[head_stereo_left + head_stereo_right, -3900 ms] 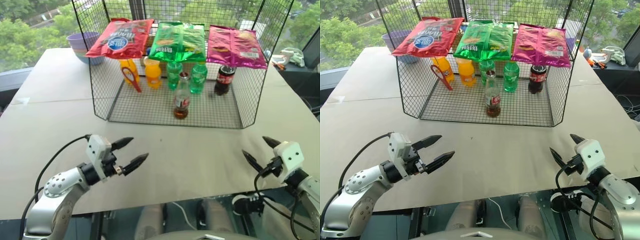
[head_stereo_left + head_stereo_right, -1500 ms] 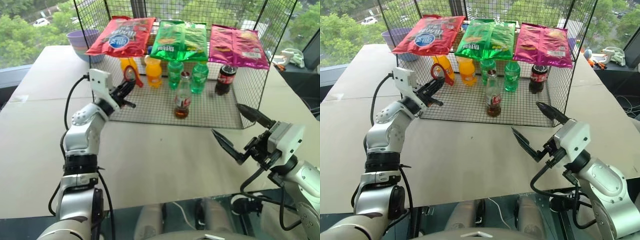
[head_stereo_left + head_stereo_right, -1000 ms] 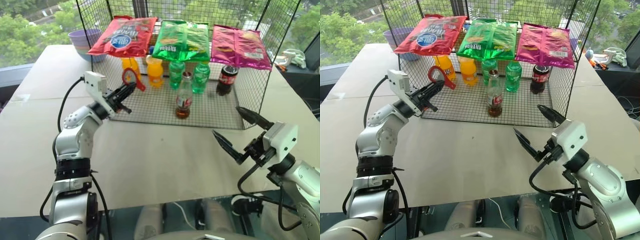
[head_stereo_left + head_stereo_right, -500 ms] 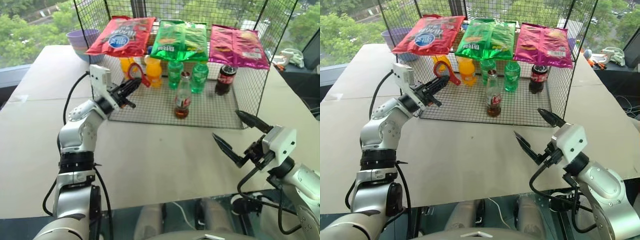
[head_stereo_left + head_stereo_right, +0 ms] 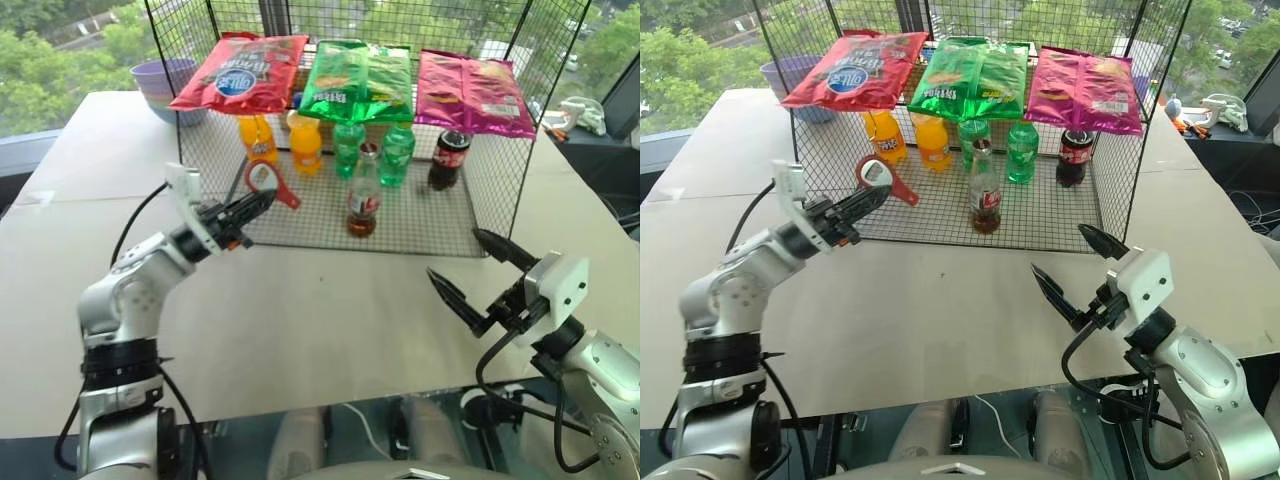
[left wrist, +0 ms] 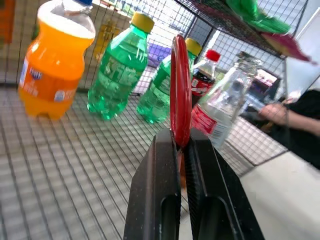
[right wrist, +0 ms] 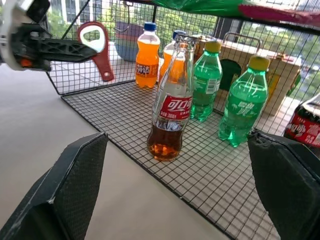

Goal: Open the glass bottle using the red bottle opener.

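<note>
Beige tabletop (image 5: 330,320), black wire-mesh rack (image 5: 440,215) holding orange soda bottles (image 5: 306,148), green plastic bottles (image 5: 397,155) at twelve o'clock, small clear glass bottle (image 5: 364,192) upright centre, flat red bottle opener (image 5: 267,180) at ten o'clock, ring upward, pinched by left gripper (image 5: 262,201), right gripper (image 5: 480,275) spread.

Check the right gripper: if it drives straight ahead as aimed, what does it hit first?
Most likely the glass bottle: it stands centred between the open right gripper's fingers, on the wire rack floor. Nothing stands between; depth is uncertain.

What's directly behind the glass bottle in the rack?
Behind the glass bottle stand two green bottles, yellow caps showing. The bottle's neck covers part of the left one. Snack bags overhang their tops.
</note>
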`<control>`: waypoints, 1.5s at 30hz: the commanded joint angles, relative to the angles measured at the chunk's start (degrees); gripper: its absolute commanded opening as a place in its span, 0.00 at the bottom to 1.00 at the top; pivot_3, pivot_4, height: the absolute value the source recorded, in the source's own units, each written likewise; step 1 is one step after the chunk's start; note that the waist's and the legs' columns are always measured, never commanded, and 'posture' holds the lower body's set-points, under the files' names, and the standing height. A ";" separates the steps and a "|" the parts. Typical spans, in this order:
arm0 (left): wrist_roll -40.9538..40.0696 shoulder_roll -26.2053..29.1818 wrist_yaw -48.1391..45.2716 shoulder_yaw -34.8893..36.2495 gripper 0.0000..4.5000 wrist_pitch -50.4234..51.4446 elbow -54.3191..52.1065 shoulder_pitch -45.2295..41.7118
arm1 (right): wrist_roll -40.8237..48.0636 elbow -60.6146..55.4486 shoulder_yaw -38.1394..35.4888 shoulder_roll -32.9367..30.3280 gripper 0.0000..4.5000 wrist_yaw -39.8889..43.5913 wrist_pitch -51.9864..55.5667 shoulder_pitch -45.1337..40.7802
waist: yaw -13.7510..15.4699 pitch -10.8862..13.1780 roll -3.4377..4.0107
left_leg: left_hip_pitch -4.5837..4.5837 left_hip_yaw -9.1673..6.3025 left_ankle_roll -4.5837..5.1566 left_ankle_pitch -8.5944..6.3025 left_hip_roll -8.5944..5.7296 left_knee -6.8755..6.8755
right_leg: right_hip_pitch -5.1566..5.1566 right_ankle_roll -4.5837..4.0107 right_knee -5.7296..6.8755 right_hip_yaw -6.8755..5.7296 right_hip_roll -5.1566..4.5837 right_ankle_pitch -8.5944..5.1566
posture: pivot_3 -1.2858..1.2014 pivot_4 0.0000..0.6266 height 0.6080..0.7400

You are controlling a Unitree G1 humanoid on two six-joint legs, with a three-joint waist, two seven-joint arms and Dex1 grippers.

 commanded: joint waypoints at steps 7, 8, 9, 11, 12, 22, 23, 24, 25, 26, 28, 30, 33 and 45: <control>-22.99 3.53 -2.36 1.14 0.02 21.15 -7.16 2.21 | 38.62 -0.32 -6.19 -8.16 1.00 -1.57 17.03 -9.84 | 0.22 0.02 -0.03 | 0.00 -0.14 0.01 0.00 -0.04 0.03 | 0.04 -0.14 -0.01 0.02 -0.05 0.08 | 0.52 0.24 1.00; -23.79 2.95 -1.78 0.47 0.02 21.70 -7.24 1.62 | 41.32 0.62 -5.99 -8.96 1.00 -2.33 17.97 -11.14 | 0.22 0.02 -0.03 | 0.00 -0.15 0.01 0.00 -0.05 0.03 | 0.04 -0.14 -0.01 0.02 -0.05 0.08 | 0.52 0.24 1.00; -24.73 2.18 -1.09 -0.26 0.02 22.15 -7.33 1.03 | 44.12 1.69 -5.61 -9.75 1.00 -3.28 19.04 -12.46 | 0.24 0.02 -0.03 | 0.00 -0.15 0.01 0.00 -0.06 0.03 | 0.04 -0.15 -0.01 0.02 -0.05 0.08 | 0.52 0.24 1.00; -26.05 1.07 -0.60 -1.82 0.02 22.81 -7.70 0.29 | 48.34 3.88 -4.45 -10.28 1.00 -5.23 20.60 -14.87 | 0.19 0.01 -0.04 | 0.00 -0.20 0.01 0.00 -0.07 0.03 | 0.04 -0.16 0.00 0.00 -0.02 0.08 | 0.52 0.24 1.00; -26.35 0.55 -0.60 -2.66 0.02 22.96 -7.92 -0.05 | 49.83 5.01 -3.79 -10.28 1.00 -6.17 21.25 -16.08 | 0.18 0.01 -0.04 | 0.00 -0.20 0.01 0.00 -0.07 0.03 | 0.04 -0.16 0.00 0.00 0.00 0.08 | 0.52 0.24 1.00; -21.77 -4.10 -4.06 -11.68 0.02 19.48 -8.33 -4.72 | 60.50 14.02 3.76 -8.66 1.00 -9.80 27.14 -26.96 | 0.13 0.02 -0.04 | -0.04 -0.15 0.02 0.00 -0.11 0.02 | 0.02 -0.16 -0.01 0.07 0.01 0.09 | 0.52 0.24 1.00; -21.17 -4.30 -4.80 -12.41 0.02 19.01 -8.20 -5.21 | 60.75 15.23 4.31 -8.34 1.00 -9.76 27.61 -28.11 | 0.13 0.02 -0.04 | -0.04 -0.14 0.02 0.00 -0.12 0.02 | 0.02 -0.16 -0.01 0.07 0.01 0.08 | 0.52 0.24 1.00; -20.77 -4.30 -5.53 -12.91 0.02 18.67 -8.16 -5.48 | 61.09 16.02 4.66 -8.10 1.00 -9.76 27.94 -28.87 | 0.13 0.02 -0.04 | -0.04 -0.15 0.02 0.00 -0.12 0.02 | 0.02 -0.16 -0.01 0.08 0.01 0.08 | 0.52 0.24 1.00; -20.35 -4.33 -6.21 -13.37 0.02 18.33 -8.09 -5.76 | 61.52 16.71 5.05 -7.95 1.00 -9.77 28.42 -29.65 | 0.13 0.02 -0.04 | -0.04 -0.15 0.02 0.00 -0.12 0.02 | 0.02 -0.16 -0.01 0.08 0.01 0.08 | 0.52 0.24 1.00; -20.05 -4.38 -6.72 -13.66 0.00 18.10 -8.07 -5.96 | 61.78 17.09 5.31 -7.89 0.89 -9.75 28.88 -30.17 | 0.13 0.02 -0.04 | -0.06 -0.15 0.02 0.00 -0.12 0.02 | 0.01 -0.16 -0.01 0.08 0.02 0.08 | 0.52 0.24 1.00; -19.33 -4.18 -8.17 -14.44 0.00 17.64 -8.17 -6.29 | 61.39 17.41 5.89 -8.00 0.72 -9.45 29.92 -31.13 | 0.13 0.02 -0.04 | -0.06 -0.15 0.02 -0.01 -0.12 0.02 | 0.01 -0.17 -0.02 0.08 0.02 0.08 | 0.52 0.24 1.00; -18.13 -3.97 -9.47 -15.33 0.00 16.85 -8.27 -6.42 | 61.49 17.85 6.26 -7.94 0.64 -9.44 30.66 -31.88 | 0.12 0.02 -0.04 | -0.07 -0.16 0.02 -0.01 -0.12 0.01 | 0.01 -0.16 -0.02 0.08 0.02 0.08 | 0.52 0.24 1.00; -16.22 -3.95 -11.15 -16.26 0.00 15.58 -8.34 -6.38 | 61.94 18.18 6.68 -7.85 0.64 -9.32 31.61 -32.59 | 0.18 0.02 -0.04 | -0.07 -0.15 0.03 -0.01 -0.12 0.01 | 0.01 -0.16 -0.02 0.08 0.02 0.08 | 0.52 0.24 1.00; -12.94 -4.03 -14.37 -17.86 0.00 12.91 -8.97 -5.64 | 61.59 19.10 7.62 -6.52 0.64 -8.05 34.00 -34.43 | 0.16 0.03 -0.03 | -0.10 -0.17 0.03 -0.01 -0.12 0.00 | -0.02 -0.16 -0.03 0.08 0.02 0.08 | 0.52 0.24 1.00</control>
